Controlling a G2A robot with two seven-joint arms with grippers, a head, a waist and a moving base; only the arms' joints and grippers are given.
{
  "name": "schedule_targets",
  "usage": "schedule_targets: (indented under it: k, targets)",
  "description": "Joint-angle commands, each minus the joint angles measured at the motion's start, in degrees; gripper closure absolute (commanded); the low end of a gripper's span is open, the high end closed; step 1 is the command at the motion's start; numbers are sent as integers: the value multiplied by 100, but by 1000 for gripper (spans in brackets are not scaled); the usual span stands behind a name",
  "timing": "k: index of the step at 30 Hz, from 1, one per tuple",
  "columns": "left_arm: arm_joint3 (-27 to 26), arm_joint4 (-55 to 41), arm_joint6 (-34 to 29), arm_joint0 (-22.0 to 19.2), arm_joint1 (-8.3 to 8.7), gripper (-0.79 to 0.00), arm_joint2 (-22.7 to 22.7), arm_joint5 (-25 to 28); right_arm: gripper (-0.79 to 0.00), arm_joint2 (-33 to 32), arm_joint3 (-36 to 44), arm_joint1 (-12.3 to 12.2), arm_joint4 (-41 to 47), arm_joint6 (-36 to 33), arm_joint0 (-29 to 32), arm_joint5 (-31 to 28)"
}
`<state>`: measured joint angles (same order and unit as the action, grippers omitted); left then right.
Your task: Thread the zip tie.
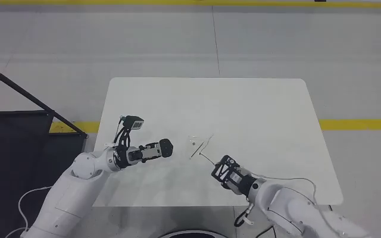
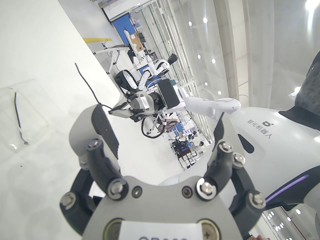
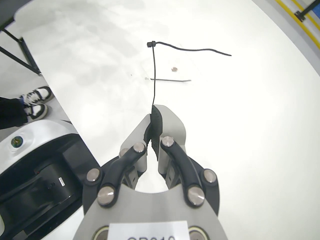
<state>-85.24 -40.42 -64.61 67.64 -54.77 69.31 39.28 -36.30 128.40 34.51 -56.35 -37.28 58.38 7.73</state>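
**Operator:** State of the right gripper [image 3: 155, 116]?

**Technician:** Closed on one end of the tie [image 3: 154, 76]; the strap is held clear of the table [image 1: 250, 107], toward its near edge, about midway along; the head [image 3: 151, 44] is partway out, with a free length beyond it, presumably offered to the other arm.

**Operator:** Left gripper [image 1: 165, 147]?

**Technician:** Fingers spread, nothing held; over the near left part, aimed at the tie; judged ready to take the free length.

**Operator:** Threaded?

**Technician:** Cannot tell; two lengths meet at the head. A spare tie [image 2: 17, 111] lies in a clear bag [image 2: 35, 106] mid-table.
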Motion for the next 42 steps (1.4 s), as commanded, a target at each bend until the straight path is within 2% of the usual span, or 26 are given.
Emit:
schedule_targets:
  k: [1, 9, 11, 14, 19, 22, 32, 42]
  targets:
    - [0, 0, 0, 0, 0, -785, 0, 0, 0, -73, 231, -30, -156, -339, 87, 209]
    - [0, 0, 0, 0, 0, -785, 0, 0, 0, -73, 231, -30, -156, -339, 87, 209]
    - [0, 0, 0, 0, 0, -785, 0, 0, 0, -56, 126, -6, -151, -355, 95, -4]
    - [0, 0, 0, 0, 0, -785, 0, 0, 0, -14, -103, 111, -91, -856, -112, -232]
    - [0, 0, 0, 0, 0, -785, 0, 0, 0, 350, -279, 458, -340, -1847, -644, -454]
    - [0, 0, 0, 0, 0, -785, 0, 0, 0, 580, -375, 708, -490, -2244, -941, -337]
    - [0, 0, 0, 0, 0, -785, 0, 0, 0, 1147, -927, 1525, -789, -3084, -1737, 84]
    - [0, 0, 0, 0, 0, -785, 0, 0, 0, 1478, -1591, 2208, -850, -3822, -2251, 176]
